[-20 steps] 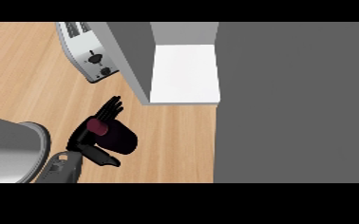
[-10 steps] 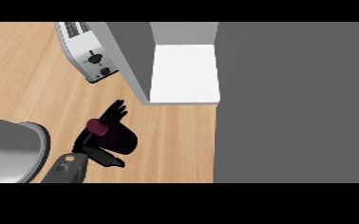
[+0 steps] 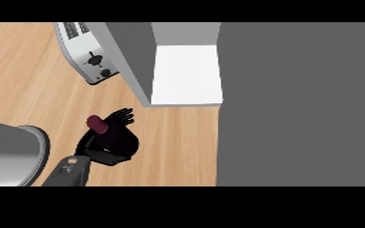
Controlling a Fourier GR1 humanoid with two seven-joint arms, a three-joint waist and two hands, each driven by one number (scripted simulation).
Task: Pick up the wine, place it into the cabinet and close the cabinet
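The wine bottle (image 3: pixel 95 122) is dark with a maroon top and stands on the wooden counter (image 3: pixel 178 145) at the lower left. My left hand (image 3: pixel 118 137) is curled round it, fingers (image 3: pixel 122 116) on its far side and thumb on its near side, leaving most of its body in view. The cabinet (image 3: pixel 185 72) lies up and to the right of the hand, open, showing a white floor inside. Its grey door (image 3: pixel 132 60) stands swung out at the left side of the opening. My right hand does not show.
A silver toaster (image 3: pixel 85 58) sits on the counter just left of the open door. A rounded grey object (image 3: pixel 18 154) fills the lower left edge. A large flat grey surface (image 3: pixel 292 106) covers the right half of the view.
The bottle's top has shifted slightly toward the far side of the counter, and my fingers have drawn in closer beside it. The cabinet and toaster have not moved.
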